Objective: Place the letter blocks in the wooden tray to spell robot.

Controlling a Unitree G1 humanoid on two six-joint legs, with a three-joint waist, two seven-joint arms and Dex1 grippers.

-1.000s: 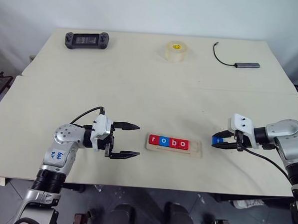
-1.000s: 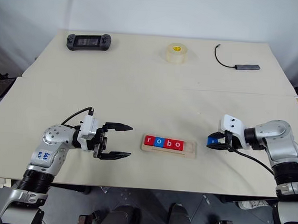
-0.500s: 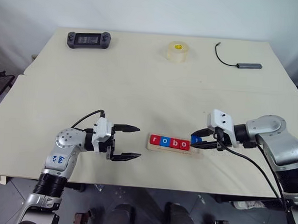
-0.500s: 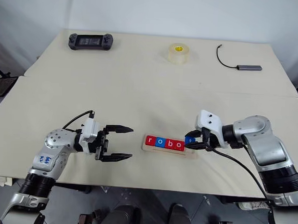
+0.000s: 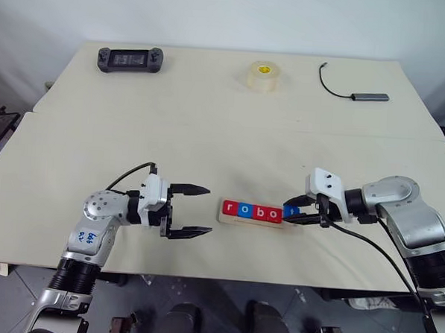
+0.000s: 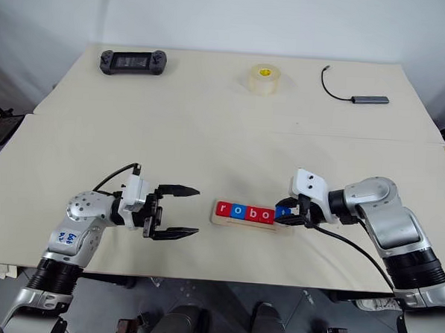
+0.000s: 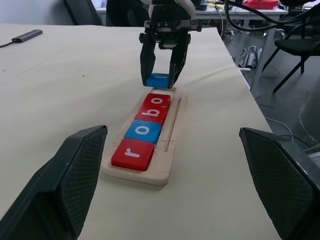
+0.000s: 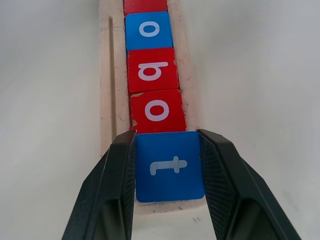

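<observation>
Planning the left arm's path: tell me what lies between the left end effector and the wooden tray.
Bare tabletop only. The eye views show nothing between the left end effector and the wooden tray.

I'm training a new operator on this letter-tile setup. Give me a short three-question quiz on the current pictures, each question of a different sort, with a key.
1. True or false: the blue square t tile sits between the right gripper's black fingers.
2. Multiple choice: the four tiles already lined up in the long pale-wood tray read (a) r o b o, (b) t o b o, (c) o b o r.
3. Fill in: the left gripper is ____ and holds nothing.

Key: 1 true; the tile is at the tray's end, beside the red o tile, and whether the fingers press it cannot be told. 2 a. 3 open.
</observation>
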